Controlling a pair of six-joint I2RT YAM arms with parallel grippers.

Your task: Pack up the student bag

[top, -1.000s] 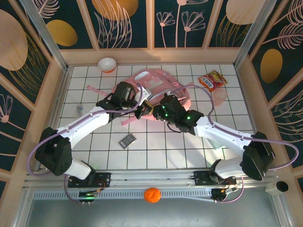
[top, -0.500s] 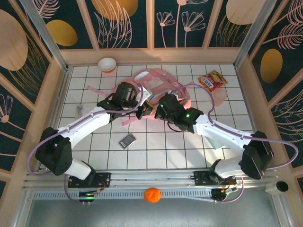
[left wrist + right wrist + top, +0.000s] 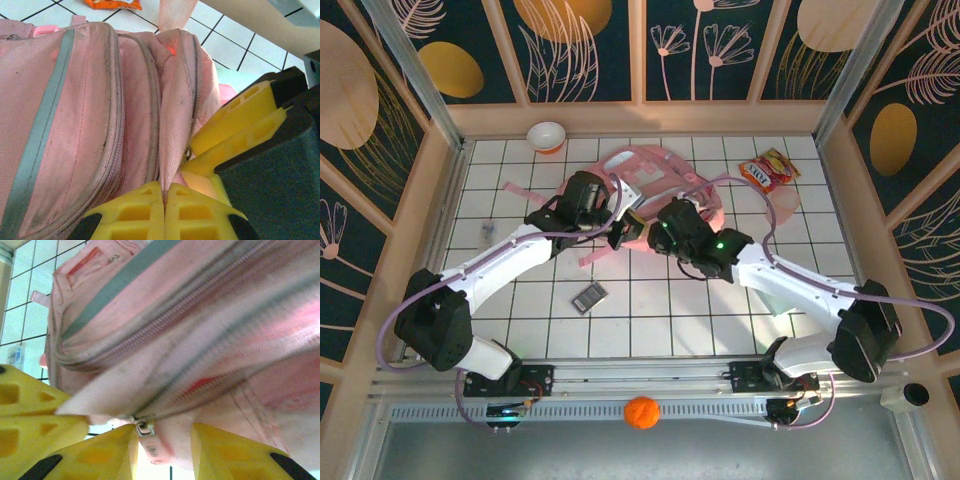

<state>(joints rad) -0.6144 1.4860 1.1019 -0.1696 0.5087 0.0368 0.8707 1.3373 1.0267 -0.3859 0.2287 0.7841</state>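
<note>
White-tiled table (image 3: 520, 300) carries the student bag (image 3: 655, 172) at upper centre, left gripper (image 3: 613, 228) and right gripper (image 3: 642, 230) at its lower edge; left wrist: jaws pressed together, pinching a bag fold, bottom centre; right wrist: jaws spread, zip pull (image 3: 144, 430) between them, bag above.

The tiled table (image 3: 650, 320) bears the student bag (image 3: 655, 165), bowl (image 3: 547, 136), snack packet (image 3: 767, 171), dark gadget (image 3: 588, 296).
</note>
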